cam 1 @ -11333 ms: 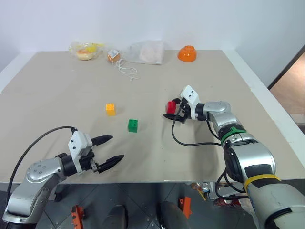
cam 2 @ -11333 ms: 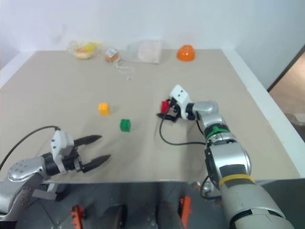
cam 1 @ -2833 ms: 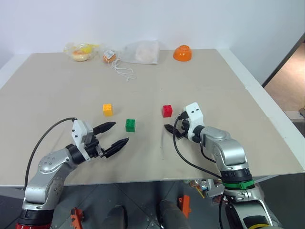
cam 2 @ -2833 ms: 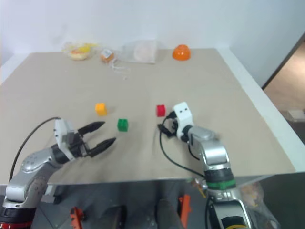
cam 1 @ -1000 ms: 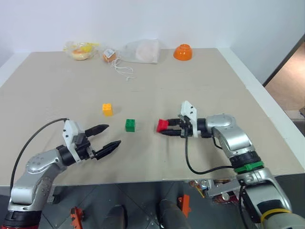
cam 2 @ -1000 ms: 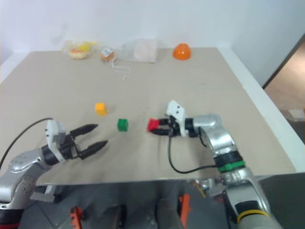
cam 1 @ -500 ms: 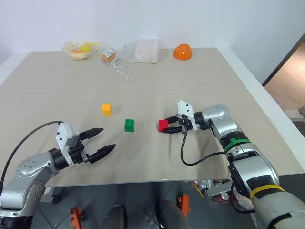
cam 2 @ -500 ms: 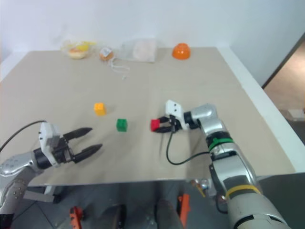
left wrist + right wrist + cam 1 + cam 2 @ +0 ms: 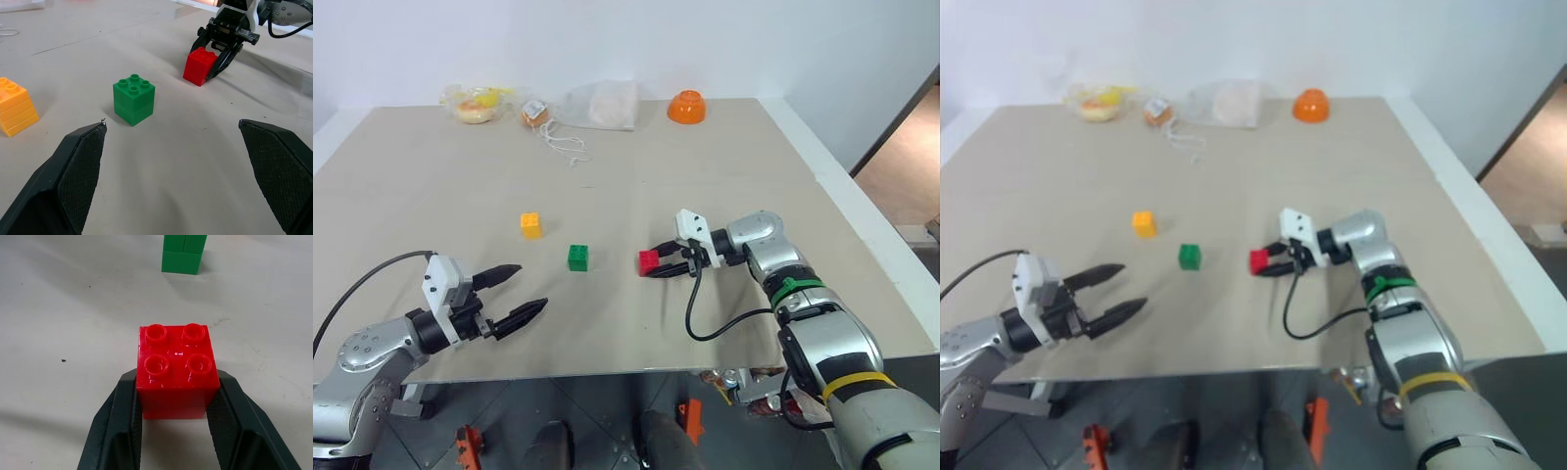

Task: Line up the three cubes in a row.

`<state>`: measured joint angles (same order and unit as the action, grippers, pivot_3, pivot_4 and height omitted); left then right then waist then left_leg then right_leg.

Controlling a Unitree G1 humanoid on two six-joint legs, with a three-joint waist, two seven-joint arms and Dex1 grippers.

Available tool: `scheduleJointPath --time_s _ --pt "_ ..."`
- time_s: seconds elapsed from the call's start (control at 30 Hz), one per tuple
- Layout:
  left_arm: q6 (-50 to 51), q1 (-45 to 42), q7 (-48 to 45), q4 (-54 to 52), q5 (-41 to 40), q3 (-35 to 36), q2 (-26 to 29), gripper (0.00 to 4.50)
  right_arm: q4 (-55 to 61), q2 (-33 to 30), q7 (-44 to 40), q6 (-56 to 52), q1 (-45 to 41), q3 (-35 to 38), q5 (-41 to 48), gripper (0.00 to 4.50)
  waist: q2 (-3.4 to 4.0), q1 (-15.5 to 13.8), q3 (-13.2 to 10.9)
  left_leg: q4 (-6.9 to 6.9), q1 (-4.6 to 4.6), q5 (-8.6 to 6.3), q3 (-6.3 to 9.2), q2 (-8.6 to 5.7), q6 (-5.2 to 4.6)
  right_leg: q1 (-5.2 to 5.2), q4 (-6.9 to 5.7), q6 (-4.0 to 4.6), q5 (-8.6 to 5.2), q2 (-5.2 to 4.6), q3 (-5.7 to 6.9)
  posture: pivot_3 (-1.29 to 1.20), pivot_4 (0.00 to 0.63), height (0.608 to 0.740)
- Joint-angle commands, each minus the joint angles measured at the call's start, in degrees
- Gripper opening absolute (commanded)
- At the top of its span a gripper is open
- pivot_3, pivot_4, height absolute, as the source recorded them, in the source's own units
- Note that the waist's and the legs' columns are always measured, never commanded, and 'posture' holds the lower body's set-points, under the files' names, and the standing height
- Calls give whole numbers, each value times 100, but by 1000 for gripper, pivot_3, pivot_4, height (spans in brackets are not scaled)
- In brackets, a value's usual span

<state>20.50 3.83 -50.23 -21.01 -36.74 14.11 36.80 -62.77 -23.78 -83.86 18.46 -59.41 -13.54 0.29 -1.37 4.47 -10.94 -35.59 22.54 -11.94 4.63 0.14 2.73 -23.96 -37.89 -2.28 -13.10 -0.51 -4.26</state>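
Table (image 9: 724,166) — beige top, three cubes toward the middle of it. Yellow-orange cube (image 9: 530,224) sits farthest to the robot's left and a little farther back; green cube (image 9: 578,258) is just right of it and nearer; red cube (image 9: 649,261) lies right of the green one, with a gap between them, at about the same depth. All three stand studs up, none touching another.

Right gripper (image 9: 658,264) is clamped on the red cube — in the right wrist view the two black fingers (image 9: 120,423) press its opposite sides, and the cube's base appears to rest on the tabletop. Green cube sits straight beyond it in that view.

Left gripper (image 9: 521,293) is released, jaws spread wide and holding nothing, near the front edge on the robot's left. In the left wrist view it faces the green cube, well short of it.

Along the far edge: orange bowl (image 9: 686,107) upside down, clear plastic bags (image 9: 599,105), a loose white string (image 9: 563,148).
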Motion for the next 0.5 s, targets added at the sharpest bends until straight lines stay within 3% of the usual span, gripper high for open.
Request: scheduleJointPath --time_s 0.03,0.1,0.27,0.5 --pt "-35 -76 26 -169 -62 52 -17 4500 20 110 -155 -52 110 -19 -92 1254 0 0 0 0 -1 0 0 1 0 0 0 1 0 1 0 0 150 740" --pt "-52 -127 27 -128 -30 0 -33 4500 -20 140 -29 -115 141 -35 -160 2263 0 1 0 0 -2 0 -1 5 0 1 0 3 1 5 0 0 150 740" --pt "-75 -324 138 134 294 -265 -69 4500 -67 87 242 -15 166 3 -299 3862 0 0 0 -1 -9 0 -3 13 0 4 -5 12 4 15 1 0 150 740" --pt "47 -497 862 535 1138 -854 -357 4500 41 -401 30 -43 -94 167 -246 3992 0 -31 0 -5 -8 0 -1 9 0 7 -6 9 6 12 0 0 150 740"
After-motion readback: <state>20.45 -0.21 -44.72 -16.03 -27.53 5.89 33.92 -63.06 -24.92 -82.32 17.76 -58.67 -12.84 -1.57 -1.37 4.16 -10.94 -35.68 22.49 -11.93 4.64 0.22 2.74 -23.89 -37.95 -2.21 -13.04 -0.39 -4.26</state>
